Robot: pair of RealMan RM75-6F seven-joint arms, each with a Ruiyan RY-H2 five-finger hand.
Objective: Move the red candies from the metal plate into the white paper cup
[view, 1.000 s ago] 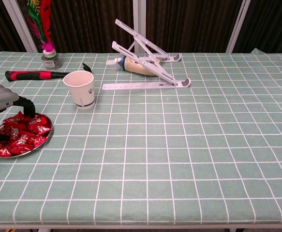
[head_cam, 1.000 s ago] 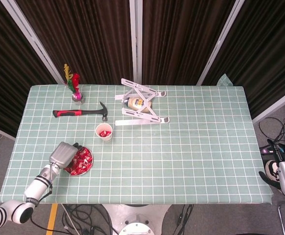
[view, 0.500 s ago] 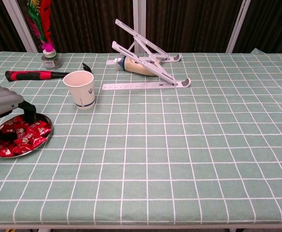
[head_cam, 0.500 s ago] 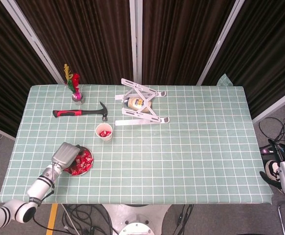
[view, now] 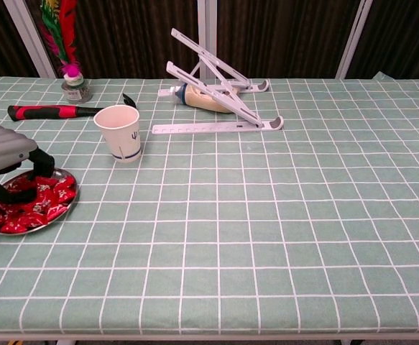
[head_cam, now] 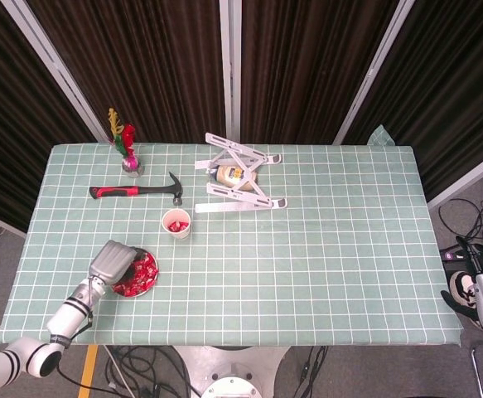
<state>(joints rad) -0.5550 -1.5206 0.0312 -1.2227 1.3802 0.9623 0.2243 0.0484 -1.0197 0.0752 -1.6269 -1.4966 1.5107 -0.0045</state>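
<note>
**Left hand picking from the candy plate**

The left hand point(view: 8, 162) hangs palm-down over the metal plate point(view: 64, 206), dark fingers point(view: 42, 162) pointing into the heap, presumably to pick out a piece for the cup. Whether anything is pinched between them I cannot tell; the palm's grey back hides the fingertips from overhead, and though the chest view shows them down among the candies, it is not clear enough.

The red candies point(view: 31, 200) are small, shiny wrapped pieces with pale print, piled loosely so they overlap and cover most of the plate. The plate sits near the table's front-left corner, around 8 o'clock from the table's centre. The white paper cup point(view: 121, 132) stands upright at roughly 1 o'clock from the plate, near but apart, a short carry away. Seen from overhead, some red already lies inside it.

The right hand point(head_cam: 463, 298) waits off the table's right edge, well apart from the work; how its fingers lie is too dim to judge.
</note>
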